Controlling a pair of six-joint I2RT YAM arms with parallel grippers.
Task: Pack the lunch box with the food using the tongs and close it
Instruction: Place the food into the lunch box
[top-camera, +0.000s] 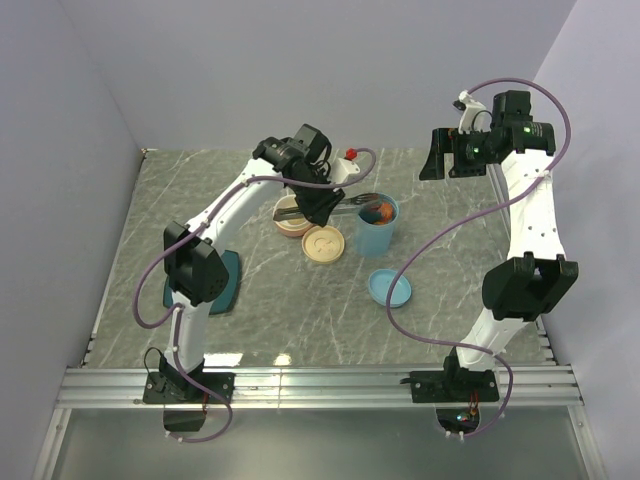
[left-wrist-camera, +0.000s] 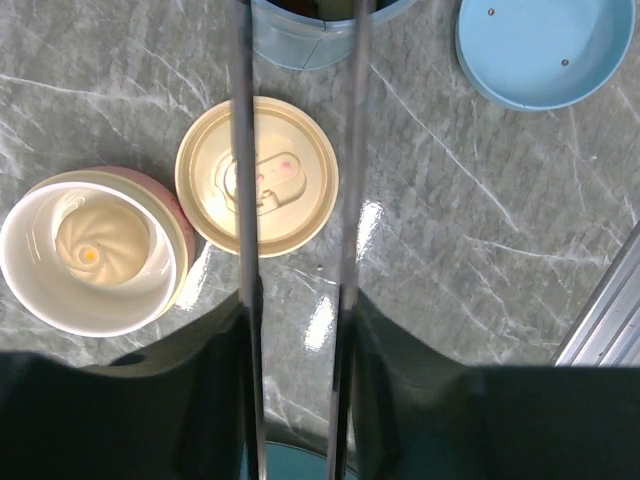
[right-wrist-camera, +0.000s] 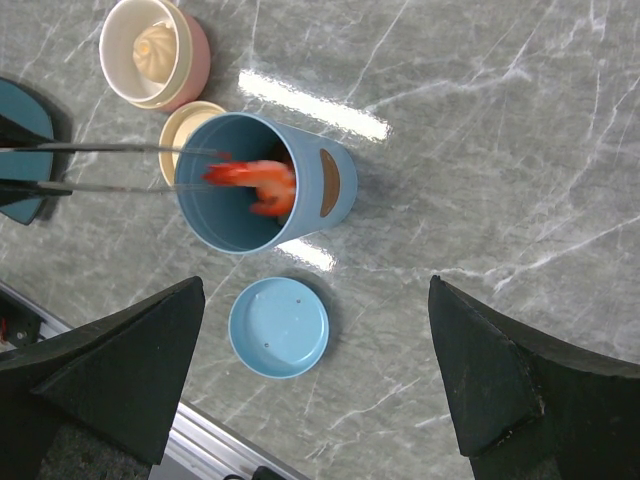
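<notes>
My left gripper (top-camera: 322, 208) is shut on the tongs (left-wrist-camera: 243, 200), a finger pressing each thin arm from outside. The tongs reach into the blue lunch box tub (right-wrist-camera: 262, 185). At their tips a red-orange shrimp piece (right-wrist-camera: 255, 182) shows blurred in the tub's mouth; whether it is still pinched I cannot tell. A pale beige ball (left-wrist-camera: 95, 250) lies in the pink bowl (left-wrist-camera: 175, 215). The blue lid (right-wrist-camera: 278, 327) lies upturned on the table near the tub. My right gripper (right-wrist-camera: 320, 390) hangs high over the lid, open and holding nothing.
A beige lid (left-wrist-camera: 258, 175) lies flat between the pink bowl and the tub. The dark teal plate (top-camera: 228, 282) sits beside the left arm. A metal rail (right-wrist-camera: 200, 440) runs along the table's near edge. Grey walls close in the left and back.
</notes>
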